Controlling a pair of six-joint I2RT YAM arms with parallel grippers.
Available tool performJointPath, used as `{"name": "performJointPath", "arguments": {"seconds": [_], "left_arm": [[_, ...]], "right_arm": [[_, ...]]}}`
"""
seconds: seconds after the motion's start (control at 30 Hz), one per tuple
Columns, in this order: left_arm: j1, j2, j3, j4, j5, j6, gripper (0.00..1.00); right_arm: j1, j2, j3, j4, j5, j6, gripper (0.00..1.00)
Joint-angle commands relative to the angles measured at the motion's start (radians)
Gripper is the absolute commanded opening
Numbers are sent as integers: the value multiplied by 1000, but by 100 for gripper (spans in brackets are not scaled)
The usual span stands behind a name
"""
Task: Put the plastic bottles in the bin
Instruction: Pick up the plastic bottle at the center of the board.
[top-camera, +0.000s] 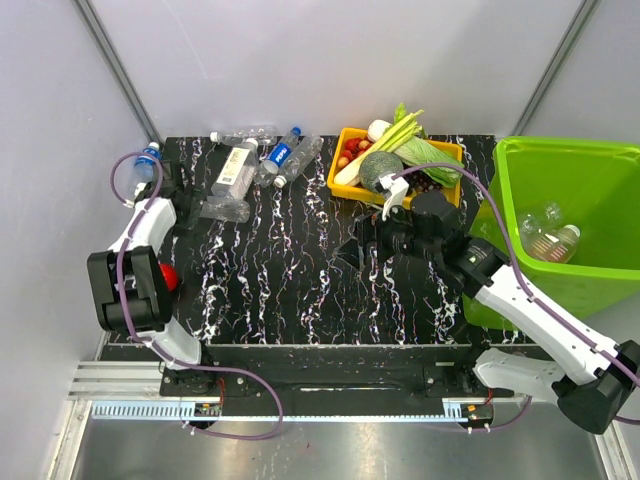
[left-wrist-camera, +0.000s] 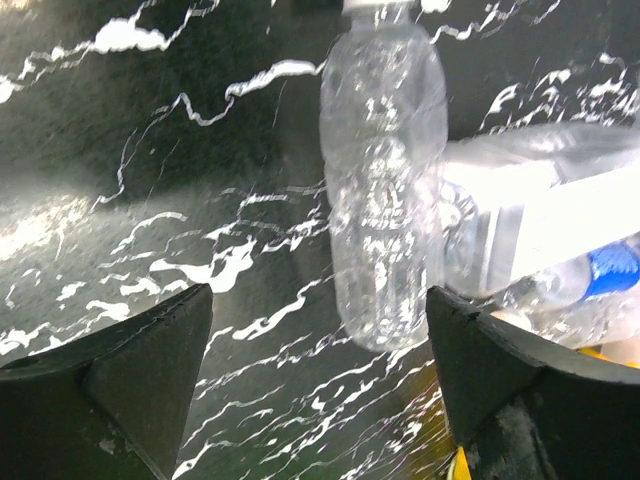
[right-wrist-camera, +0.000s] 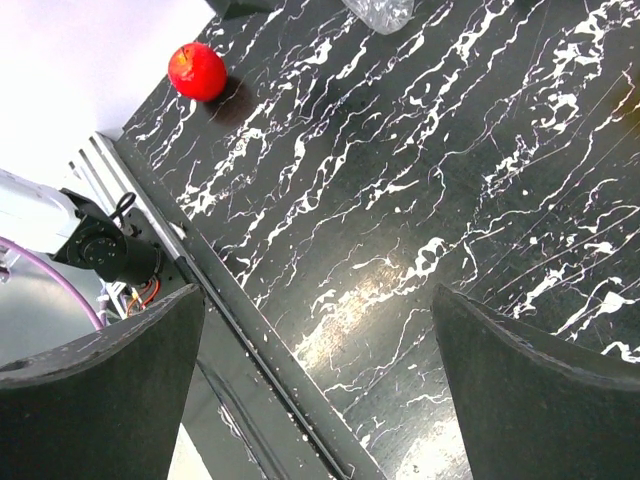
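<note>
Left gripper (left-wrist-camera: 318, 295): jaws apart, unloaded.
Bottle (left-wrist-camera: 385, 180): clear, ahead between its fingers.
Neighbour bottle (left-wrist-camera: 560, 215): right; white label illegible.
Right gripper (right-wrist-camera: 318, 295): jaws apart above table (right-wrist-camera: 400, 180).

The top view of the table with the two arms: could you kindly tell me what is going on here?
Two robot arms are clearing plastic bottles into the green bin, which already holds a few. The left end effector is open above a clear bottle in the far-left pile, not gripping it. The right end effector hangs open and empty over the middle of the table. Several bottles are yet to be binned.
</note>
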Motion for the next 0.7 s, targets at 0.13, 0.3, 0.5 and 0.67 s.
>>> {"name": "performJointPath", "arguments": {"seconds": [0.13,0.3,0.5,0.67], "left_arm": [[30,113,138,65,-78,-16,89],[38,193,189,101,-74,8,89],[40,319,195,156,5,5,85],[43,363,175,156,15,5,73]], "right_arm": [[6,68,38,49,-48,-15,99],[6,77,41,95,-71,20,99],[6,110,50,107,-43,-1,99],[5,114,38,122,-41,22,99]]}}
